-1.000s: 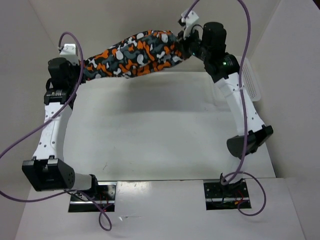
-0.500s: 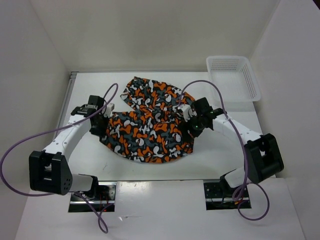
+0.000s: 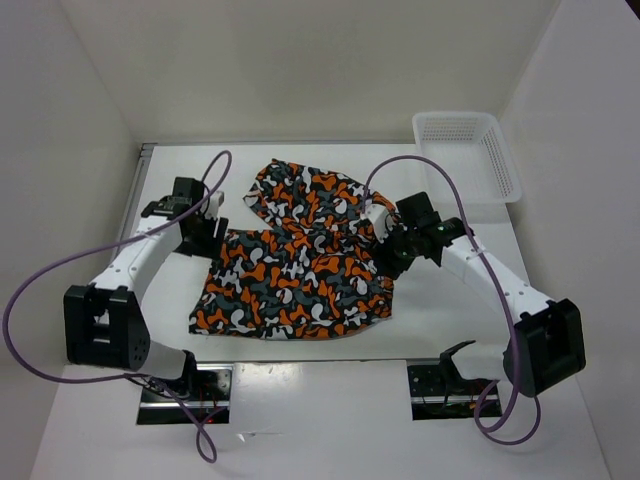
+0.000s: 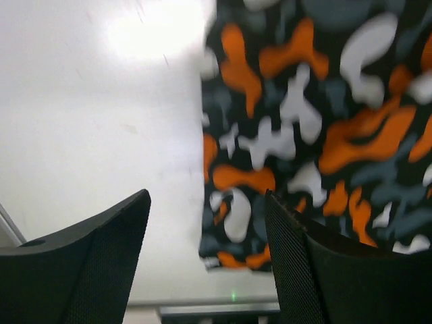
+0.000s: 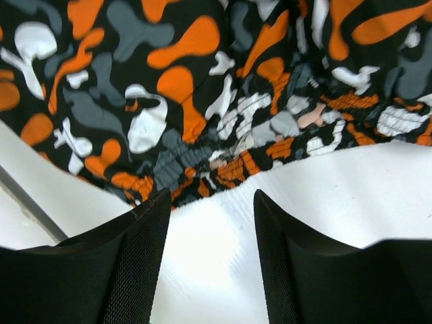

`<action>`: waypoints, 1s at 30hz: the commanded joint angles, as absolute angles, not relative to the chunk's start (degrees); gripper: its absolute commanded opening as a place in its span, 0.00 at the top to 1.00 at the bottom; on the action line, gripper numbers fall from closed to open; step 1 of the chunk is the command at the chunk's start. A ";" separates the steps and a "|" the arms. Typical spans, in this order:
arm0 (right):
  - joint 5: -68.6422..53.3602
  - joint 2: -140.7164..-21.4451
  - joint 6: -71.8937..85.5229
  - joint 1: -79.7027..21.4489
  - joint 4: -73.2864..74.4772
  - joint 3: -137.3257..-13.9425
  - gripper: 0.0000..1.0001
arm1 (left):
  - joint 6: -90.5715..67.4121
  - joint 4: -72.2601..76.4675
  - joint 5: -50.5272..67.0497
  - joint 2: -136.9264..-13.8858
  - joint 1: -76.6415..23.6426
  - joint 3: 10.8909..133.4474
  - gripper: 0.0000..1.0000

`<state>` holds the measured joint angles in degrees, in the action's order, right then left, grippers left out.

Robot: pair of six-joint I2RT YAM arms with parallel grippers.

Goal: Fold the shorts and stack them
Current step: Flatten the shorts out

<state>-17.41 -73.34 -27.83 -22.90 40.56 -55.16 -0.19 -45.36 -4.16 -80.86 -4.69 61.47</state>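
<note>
You held both arms low over the white table, elbows bowed outward and wrists turned in toward each other. Between them lay the soft fabric shorts, blotched in orange, black, grey and white, spread fairly flat on the table.

Your left pincer sat at the cloth's left edge. In its wrist view the black fingers stood wide apart with nothing clamped. The shorts' edge ran straight ahead between them and under the right-hand finger, with bare table ahead to the left.

Your right pincer sat at the cloth's right edge. Its jaws were also spread wide and held nothing. Bare table showed between them, and the gathered elastic waistband lay just ahead of the tips.

Behind both pincers, toward the arm bases, a strip of bare table ran along the near hem. The white plastic mesh basket stood beyond and to the right of the right pincer, well apart from the shorts. White walls closed in the table's left, right and far sides.
</note>
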 commanded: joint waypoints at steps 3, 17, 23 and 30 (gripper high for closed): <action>-15.39 -73.92 -32.78 -24.07 43.51 -53.27 0.41 | 0.00 -30.51 -2.72 -90.69 -5.10 66.88 0.23; -4.22 -69.61 -45.00 -50.43 41.04 -47.30 0.34 | 0.00 -26.37 3.16 -111.36 -5.97 79.11 0.24; -2.03 -73.20 -44.30 -53.08 32.72 -40.80 0.36 | 0.00 -24.71 3.69 -112.05 -5.98 76.03 0.23; 1.75 -74.88 -46.49 -53.09 31.19 -38.06 0.81 | 0.00 -25.48 5.54 -116.02 -5.98 78.66 0.70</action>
